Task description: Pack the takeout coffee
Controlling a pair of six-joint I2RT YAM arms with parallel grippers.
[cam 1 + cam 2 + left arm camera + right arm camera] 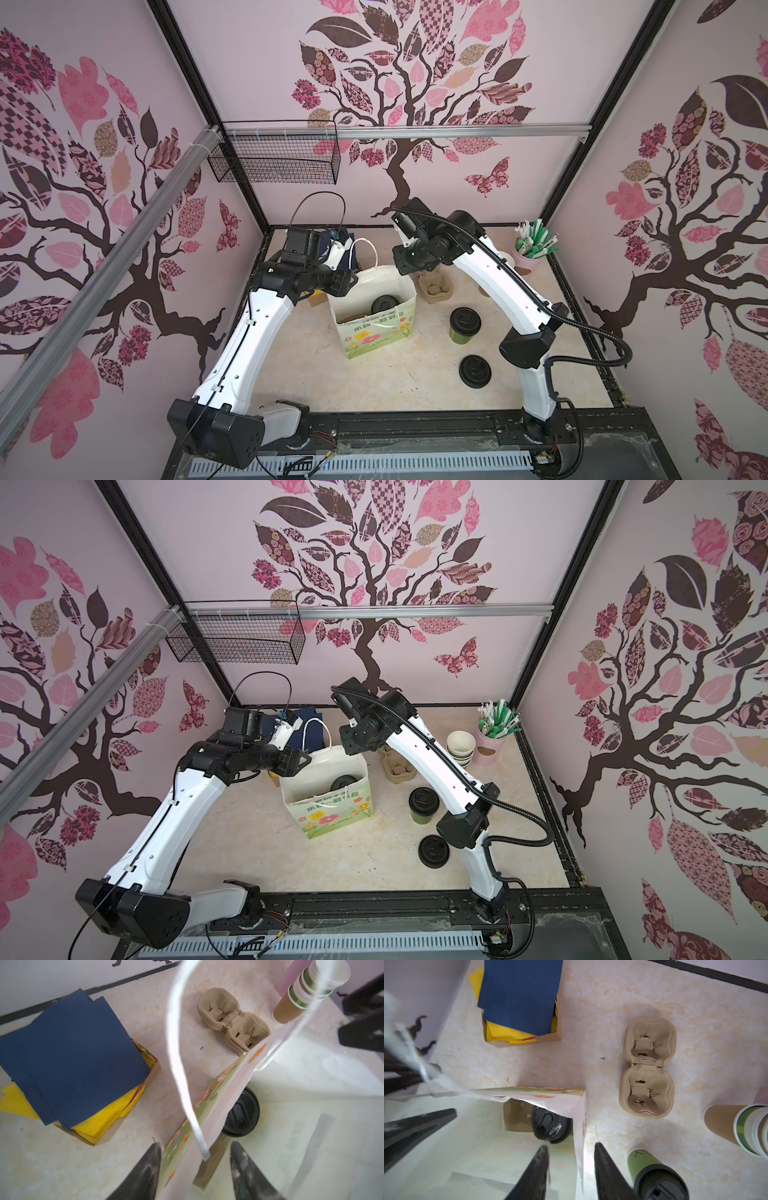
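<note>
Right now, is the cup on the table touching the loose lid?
Apart. In both top views a strip of bare table shows between the cup and the loose lid, which lies nearer the robot's base.

A pale marbled bench (374, 382) carries a floral paper bag (376, 336) standing open at its middle, with a lidded green cup (463, 328) and a loose black lid (475, 371) to the bag's right. A pulp cup carrier (434, 289) lies behind. Nested cups (460, 746) stand beside a pink pot (527, 261) in the far right corner, and a cardboard box (546, 1039) of napkins sits far left.
</note>
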